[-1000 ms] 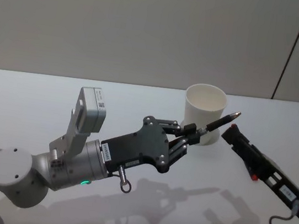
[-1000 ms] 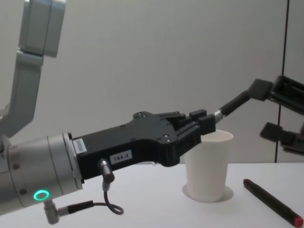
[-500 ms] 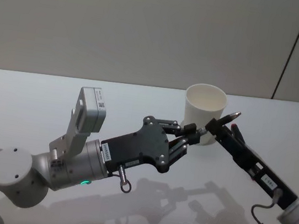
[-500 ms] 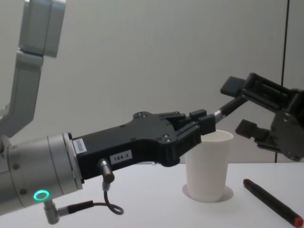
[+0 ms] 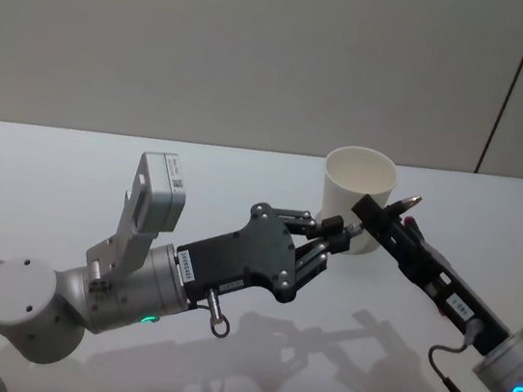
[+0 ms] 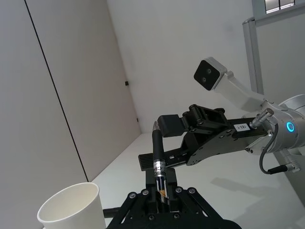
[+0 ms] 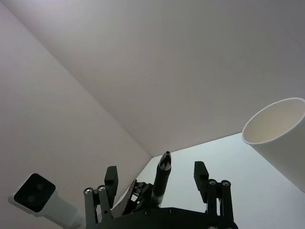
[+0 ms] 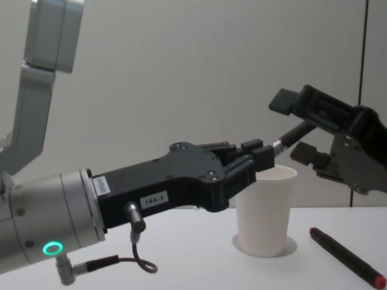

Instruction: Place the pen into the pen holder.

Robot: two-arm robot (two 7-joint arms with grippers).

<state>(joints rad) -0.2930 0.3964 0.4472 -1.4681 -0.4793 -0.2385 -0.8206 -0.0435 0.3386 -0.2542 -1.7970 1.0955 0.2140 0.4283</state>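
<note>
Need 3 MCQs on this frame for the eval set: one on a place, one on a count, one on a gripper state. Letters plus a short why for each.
1. Where does the red-ended pen lie relative to the paper cup?
A) inside it
B) on the table, to its right
C) across its rim

2. How many pens are in the chest view?
A) one
B) two
C) three

3. What state is the right gripper in?
A) open, fingers either side of the far end of the black pen
B) shut on the cup's rim
C) shut on the pen lying on the table

Answers:
1 B: it lies flat on the table, right of the cup's base.
2 B: one is held in the left gripper, and one lies on the table.
3 A: the right wrist view shows the fingers apart with the pen tip between them.
</note>
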